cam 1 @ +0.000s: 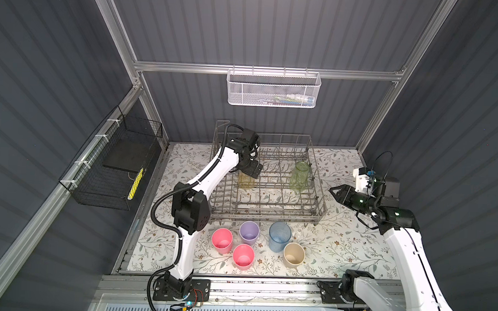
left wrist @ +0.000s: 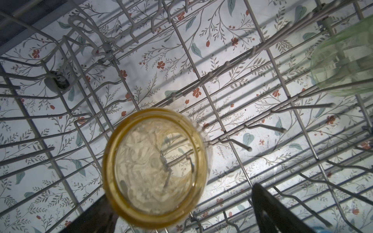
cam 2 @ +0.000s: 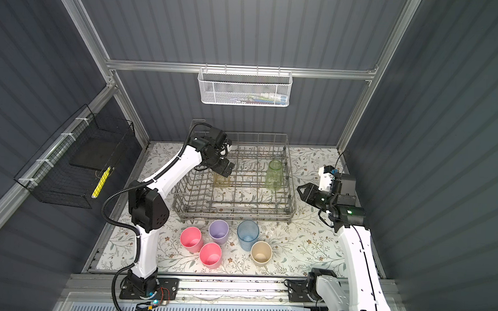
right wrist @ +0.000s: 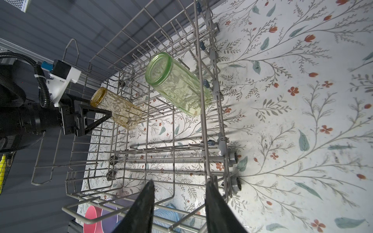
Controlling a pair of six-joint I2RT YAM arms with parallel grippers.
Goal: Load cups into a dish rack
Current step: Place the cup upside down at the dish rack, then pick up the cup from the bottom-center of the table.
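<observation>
Two cups, an amber cup (cam 1: 246,181) and a green cup (cam 1: 299,175), stand mouth-down on tines inside the rack (cam 1: 268,215). Five others stand upright on the table (cam 1: 339,252) in front of it. The left gripper (cam 1: 253,171) straddles the amber cup, jaws spread, not clamping. The right gripper (cam 1: 333,191) hovers beside the rack, jaws apart and empty. The pink cups (cam 1: 222,241) and lilac cup (cam 1: 249,232) look nearer the left arm.

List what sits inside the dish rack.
An amber tumbler and a pale green tumbler, both upside down. The left gripper covers the amber tumbler's base in both top views.
</observation>
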